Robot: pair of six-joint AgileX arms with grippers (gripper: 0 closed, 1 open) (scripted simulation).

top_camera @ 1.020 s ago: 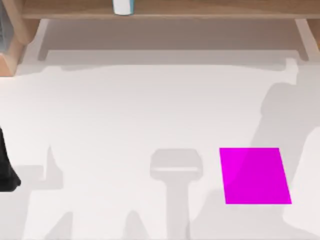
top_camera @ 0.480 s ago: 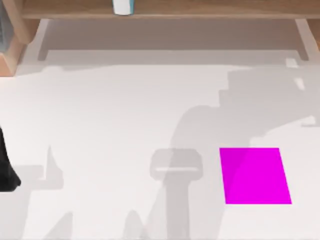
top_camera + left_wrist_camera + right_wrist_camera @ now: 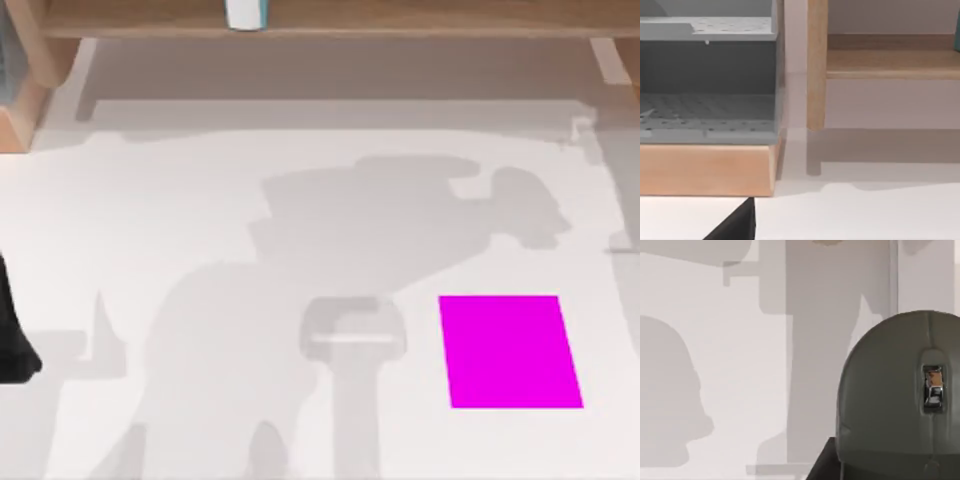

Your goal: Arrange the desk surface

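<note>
Desk surface [image 3: 200,200] lies broadly open, magenta pad [image 3: 510,350] near its right edge.

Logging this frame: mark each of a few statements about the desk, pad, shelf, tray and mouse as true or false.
1. The magenta pad lies on the right half of the desk surface in the top view. True.
2. A book rests on the magenta pad. False: the pad's top is bare.
3. A small white and teal object stands on the wooden shelf at the back. True.
4. The grey perforated tray sits directly on the white desk. False: it rests on a tan wooden base.
5. The mouse close to the right wrist camera is bright red. False: it is grey, with a scroll wheel.
</note>
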